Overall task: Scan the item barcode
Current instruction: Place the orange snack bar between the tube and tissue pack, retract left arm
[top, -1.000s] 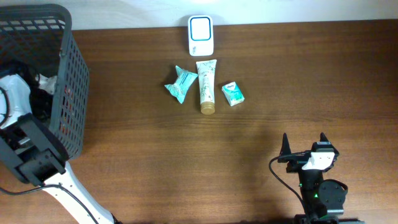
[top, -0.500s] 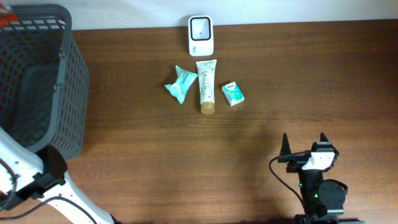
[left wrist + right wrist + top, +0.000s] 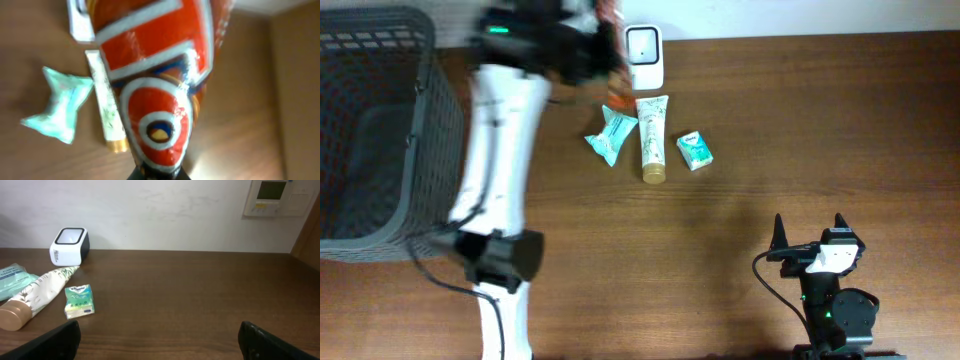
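My left gripper (image 3: pixel 159 174) is closed tight on a glossy red plastic packet with white bands and a blue and white ring pattern (image 3: pixel 155 75). In the left wrist view the packet rises from between my fingers and fills the middle of the picture. My grip is on its near end, at the bottom edge of that view.

I hold the packet above the far middle part of the brown wooden table (image 3: pixel 800 130), just beside the small white barcode scanner with a dark window (image 3: pixel 642 55). In the wrist view a corner of the scanner shows at the top left, partly behind the packet. From above, my left arm and the packet are blurred, so I cannot tell which face of the packet is turned to the scanner window.

On the table under the packet, near side of the scanner, three things lie in a row. At the left is a crumpled teal foil pouch (image 3: pixel 611 134). In the middle is a cream tube with a gold cap (image 3: pixel 652 138), its cap pointing to the near side. At the right is a small green and white box (image 3: pixel 694 150). None of them touches my gripper.

A dark grey mesh basket (image 3: pixel 380 130) stands at the far left.

My right gripper (image 3: pixel 810 235) rests at the near right, well apart from the items, with its fingers spread wide and nothing between them.
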Controlling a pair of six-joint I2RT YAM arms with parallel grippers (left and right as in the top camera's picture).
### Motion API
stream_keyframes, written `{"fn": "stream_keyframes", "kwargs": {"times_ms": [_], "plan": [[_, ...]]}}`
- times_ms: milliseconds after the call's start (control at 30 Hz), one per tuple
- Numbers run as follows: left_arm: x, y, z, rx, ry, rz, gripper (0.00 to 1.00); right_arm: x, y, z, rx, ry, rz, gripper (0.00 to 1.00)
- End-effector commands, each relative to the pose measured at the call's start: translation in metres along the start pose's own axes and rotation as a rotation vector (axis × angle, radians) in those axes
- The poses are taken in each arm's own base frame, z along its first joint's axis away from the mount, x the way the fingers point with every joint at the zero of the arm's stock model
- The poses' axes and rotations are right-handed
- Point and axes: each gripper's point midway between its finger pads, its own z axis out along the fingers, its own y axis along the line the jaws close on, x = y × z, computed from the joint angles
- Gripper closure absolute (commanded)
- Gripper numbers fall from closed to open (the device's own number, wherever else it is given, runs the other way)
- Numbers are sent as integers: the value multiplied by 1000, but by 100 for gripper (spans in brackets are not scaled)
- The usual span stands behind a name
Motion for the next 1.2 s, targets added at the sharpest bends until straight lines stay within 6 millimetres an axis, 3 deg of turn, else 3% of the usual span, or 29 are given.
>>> {"fn": "stream_keyframes", "kwargs": {"times_ms": [0, 133, 267, 367, 433, 467, 533, 633, 667, 733, 767, 833, 867, 933, 1000, 1067, 1133, 1167], "plan": [[49, -9, 83, -57, 109, -1, 100, 4, -2, 0, 7, 7, 2, 1], [87, -11, 152, -88, 103, 87, 100, 4, -2, 0, 7, 7, 2, 1], [111, 9, 180, -179, 86, 37, 100, 4, -2, 0, 7, 7, 2, 1], [117, 31, 187, -275, 63, 48, 97, 4, -2, 0, 7, 7, 2, 1], [116, 38, 186, -304, 53, 49, 76, 4, -2, 0, 7, 7, 2, 1], [116, 38, 186, -304, 53, 48, 73, 4, -2, 0, 7, 7, 2, 1], [114, 34, 188, -283, 48, 50, 62, 4, -2, 0, 7, 7, 2, 1], [81, 5, 168, -190, -24, 118, 55, 4, -2, 0, 7, 7, 2, 1], [59, -6, 149, -167, -80, 115, 55, 4, -2, 0, 7, 7, 2, 1], [10, -24, 92, -118, -219, 110, 54, 4, -2, 0, 7, 7, 2, 1], [-20, -27, 46, -107, -315, 136, 46, 4, -2, 0, 7, 7, 2, 1], [-46, -20, -4, -115, -406, 160, 30, 4, -2, 0, 7, 7, 2, 1], [-66, -2, -54, -154, -494, 150, 18, 4, -2, 0, 7, 7, 2, 1], [-86, 44, -129, -265, -628, 71, 2, 4, -2, 0, 7, 7, 2, 1], [-94, 96, -201, -382, -747, -22, 1, 4, -2, 0, 7, 7, 2, 1], [-93, 163, -275, -528, -862, -142, 1, 4, -2, 0, 7, 7, 2, 1], [-80, 210, -308, -622, -876, -234, 1, 4, -2, 0, 7, 7, 2, 1], [-63, 240, -319, -674, -841, -301, 1, 4, -2, 0, 7, 7, 2, 1]]}}
